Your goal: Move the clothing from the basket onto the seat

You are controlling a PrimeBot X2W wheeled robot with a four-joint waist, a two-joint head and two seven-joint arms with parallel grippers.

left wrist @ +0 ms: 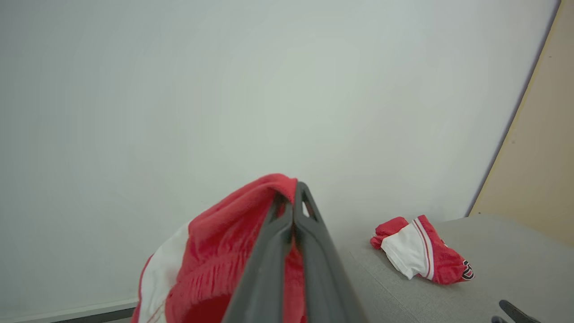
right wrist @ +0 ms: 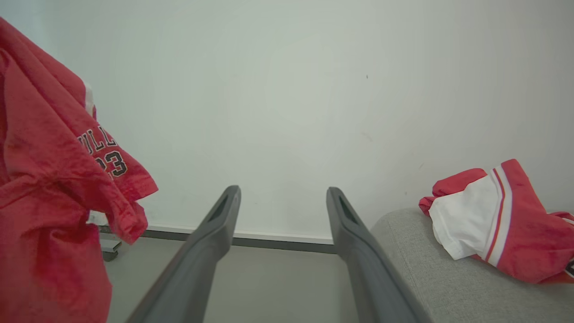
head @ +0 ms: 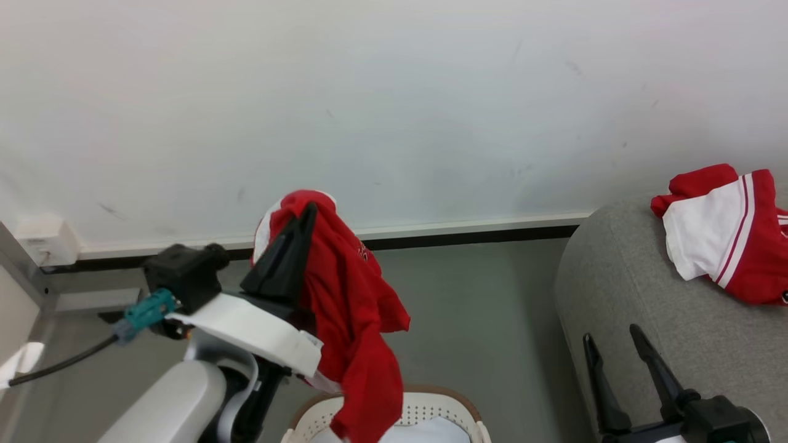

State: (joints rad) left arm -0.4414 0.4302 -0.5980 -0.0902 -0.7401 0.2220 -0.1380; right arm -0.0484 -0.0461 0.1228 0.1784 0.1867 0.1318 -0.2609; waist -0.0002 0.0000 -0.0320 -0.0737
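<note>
Closest to me in the head view is the basket (head: 425, 407), cut off by the bottom edge, its perforated white wall and tan rim showing, with white lining (head: 434, 431) inside. Just left of it my pale left forearm (head: 166, 400) rises, with a teal connector (head: 148, 309) and a dark cable at the wrist.

I see the left end effector (head: 309, 212) raised above the basket, its two dark fingers pressed together and pinching a red garment (head: 354, 307) near the top. The cloth drapes over the fingers and hangs down their right side. Its lower end crosses in front of the basket rim; I cannot tell whether it touches. In the left wrist view the left end effector (left wrist: 296, 190) is shut on the red garment (left wrist: 215, 251), which shows a white panel at its left. From the right wrist view the red garment (right wrist: 45, 188) carries black-and-white lettering and the number 23.

At the lower right the right end effector (head: 611, 335) has its fingers spread wide and grips nothing, poised over the near edge of the grey seat (head: 622, 289). The right end effector (right wrist: 282, 192) points toward the white wall (right wrist: 287, 89).

A second garment (head: 726, 237), red with a white panel and striped trim, lies crumpled on the far part of the seat, well apart from the basket. Grey floor (head: 480, 307) lies between the basket and the seat.
</note>
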